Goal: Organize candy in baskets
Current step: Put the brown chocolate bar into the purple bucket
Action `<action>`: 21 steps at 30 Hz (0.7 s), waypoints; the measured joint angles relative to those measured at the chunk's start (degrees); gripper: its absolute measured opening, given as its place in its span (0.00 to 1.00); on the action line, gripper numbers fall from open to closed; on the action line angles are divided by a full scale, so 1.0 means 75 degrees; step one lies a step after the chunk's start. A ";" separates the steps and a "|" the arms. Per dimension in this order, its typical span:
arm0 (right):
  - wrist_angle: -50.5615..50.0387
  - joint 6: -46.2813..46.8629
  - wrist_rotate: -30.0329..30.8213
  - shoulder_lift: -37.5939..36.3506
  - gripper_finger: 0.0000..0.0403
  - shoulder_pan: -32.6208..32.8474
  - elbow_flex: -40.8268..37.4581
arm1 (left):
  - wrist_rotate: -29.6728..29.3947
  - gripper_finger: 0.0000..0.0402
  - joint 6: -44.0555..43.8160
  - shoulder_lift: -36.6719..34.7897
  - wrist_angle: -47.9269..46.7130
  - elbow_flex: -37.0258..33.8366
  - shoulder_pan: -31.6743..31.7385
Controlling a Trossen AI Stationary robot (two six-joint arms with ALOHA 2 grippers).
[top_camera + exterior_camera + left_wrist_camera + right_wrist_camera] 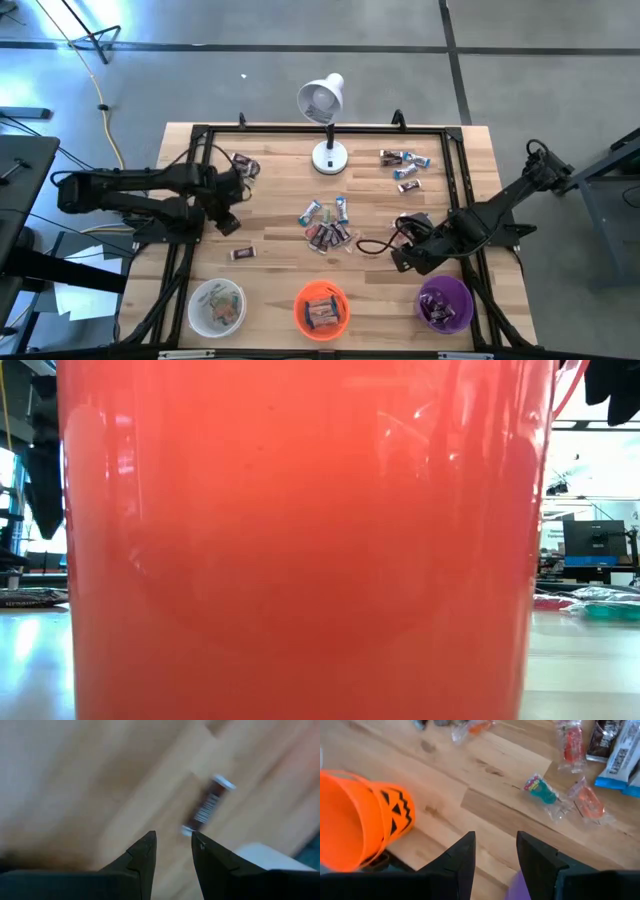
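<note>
Currently, the left gripper (pixel 172 845) is being held over bare wood on the left side of the table (pixel 270 190), its fingers standing a little apart with nothing between them. A single brown-wrapped candy (pixel 207 806) is lying on the wood just ahead of the fingertips, untouched; in the high view it (pixel 243 253) is seen just toward the front edge from the gripper. A small clutch of candies (pixel 245 165) is lying just behind the gripper, near the black frame rail. Open boards are being left between this gripper and the central pile of candy (pixel 327 224). The white basket (pixel 217 305) is sitting at the front edge, beyond the lone candy.

Centrally, the white desk lamp (pixel 325 120) is standing at the back, and the orange basket (pixel 321 308) is sitting at the front edge with candy inside; it is filling the low view. A jack-o'-lantern face is printed on it (pixel 360 817).

Further right, the right gripper (pixel 495 850) is being held above the table with its fingers parted and empty, the purple basket (pixel 445 303) lying just in front of it. A green candy (pixel 542 790) and an orange one (pixel 589 802) are lying ahead of its fingertips, clear wood between. Wrapper lettering cannot be read. More candy (pixel 405 165) is lying toward the rear right.
</note>
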 joint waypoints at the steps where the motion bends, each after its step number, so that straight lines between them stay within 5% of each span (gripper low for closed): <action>1: 0.0000 -0.0125 -0.0033 -0.0067 0.34 -0.0044 0.0000 | 0.0180 0.28 -0.0223 0.0000 0.0151 -0.0023 -0.0237; 5: -0.0082 -0.0470 -0.0140 -0.0287 0.34 -0.0158 0.0000 | 0.0481 0.28 -0.1084 0.0000 0.1087 -0.0029 -0.1197; 11: -0.0240 -0.0731 -0.0149 -0.0450 0.34 -0.0194 0.0000 | -0.0172 0.28 -0.1997 0.0333 0.2064 -0.0027 -0.2551; 21: -0.0421 -0.1213 -0.0303 -0.0449 0.34 -0.0194 0.0000 | -0.1439 0.28 -0.1023 0.1985 0.3237 -0.0029 -0.4071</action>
